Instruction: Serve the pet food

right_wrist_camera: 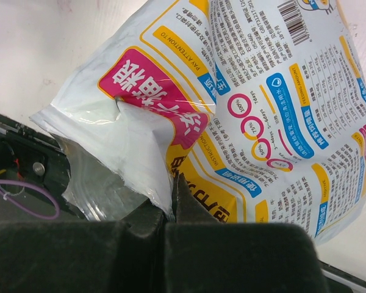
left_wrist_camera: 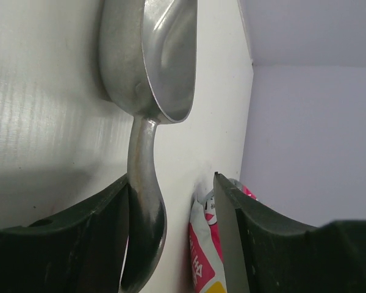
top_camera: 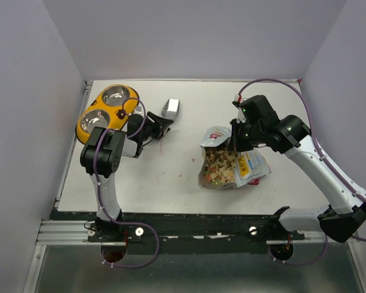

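Overhead, the pet food pouch point(top_camera: 251, 166) lies crumpled on the white table point(top_camera: 171, 183), between three and four o'clock from the table's middle. Mixed brown, tan and greenish kibble point(top_camera: 222, 165) shows across its left half. Whether the kibble sits in the torn-open mouth or behind a clear panel is hard to tell from above.

The right gripper point(top_camera: 235, 143) comes down on the pouch's twelve o'clock edge. In the right wrist view its fingers point(right_wrist_camera: 184, 204) are pinched tight on the printed film of the pouch point(right_wrist_camera: 262, 110), which fans out above them with a pink label and a barcode.

The silver metal scoop point(top_camera: 171, 108) lies at about eleven o'clock from the table's middle, with its handle running toward seven o'clock into the left gripper point(top_camera: 160, 126). In the left wrist view the handle point(left_wrist_camera: 143, 201) rests against one finger point(left_wrist_camera: 104, 220), with a clear gap to the other, so the jaws stand apart around it and do not clamp it. The scoop's bowl point(left_wrist_camera: 165, 55) is empty.

The yellow double bowl point(top_camera: 84, 125) sits at ten o'clock, just beside the left arm.
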Tool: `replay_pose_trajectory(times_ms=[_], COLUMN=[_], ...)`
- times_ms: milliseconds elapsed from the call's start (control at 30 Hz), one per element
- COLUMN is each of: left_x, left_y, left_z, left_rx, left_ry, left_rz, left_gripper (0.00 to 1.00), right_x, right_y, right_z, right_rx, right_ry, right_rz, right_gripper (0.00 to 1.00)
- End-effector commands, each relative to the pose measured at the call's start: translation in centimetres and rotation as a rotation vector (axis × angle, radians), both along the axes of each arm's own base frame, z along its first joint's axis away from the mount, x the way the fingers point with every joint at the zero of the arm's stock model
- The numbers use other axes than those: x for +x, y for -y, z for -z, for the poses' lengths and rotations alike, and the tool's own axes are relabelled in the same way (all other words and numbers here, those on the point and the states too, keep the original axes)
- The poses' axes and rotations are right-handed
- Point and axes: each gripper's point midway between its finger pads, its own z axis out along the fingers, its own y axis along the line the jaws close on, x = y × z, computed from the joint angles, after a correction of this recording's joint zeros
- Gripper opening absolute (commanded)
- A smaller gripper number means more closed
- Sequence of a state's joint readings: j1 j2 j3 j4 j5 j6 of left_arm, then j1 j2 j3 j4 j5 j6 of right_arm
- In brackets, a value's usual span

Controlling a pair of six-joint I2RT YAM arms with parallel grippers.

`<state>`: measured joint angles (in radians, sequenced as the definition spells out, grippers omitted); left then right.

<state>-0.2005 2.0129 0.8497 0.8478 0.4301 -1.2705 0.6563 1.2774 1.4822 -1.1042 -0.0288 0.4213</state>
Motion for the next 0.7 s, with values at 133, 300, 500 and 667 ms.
replay_pose_trajectory(times_ms=[133,300,500,667], left_x=[2.0,3.0,1.4,-5.2], left_y=[-0.9,-0.8,-1.1,-1.6], left_z=[-0.3,-0.4,-4.2,-8.9], left_rx=[0.016,0.086,0.264,0.385], left_ry=[0.002,-0.045,0.012,-0.06], left_rz=[-0.092,-0.07,0.025,0.128], left_gripper=[0.49,0.14,0.0,0.0], right_x=[0.5,0.8,2.1,3.8], right_y=[-1.2,-1.1,-0.6,-0.5], right_z=[-5.1,-5.6,-4.5,-4.1], right_rx=[0.136,0.13,0.059,0.01], right_ry=[0.113,0.127,0.147,0.198], right_rz=[0.009,0.014,0.031,0.031], right_gripper=[0.01,0.01,0.01,0.01])
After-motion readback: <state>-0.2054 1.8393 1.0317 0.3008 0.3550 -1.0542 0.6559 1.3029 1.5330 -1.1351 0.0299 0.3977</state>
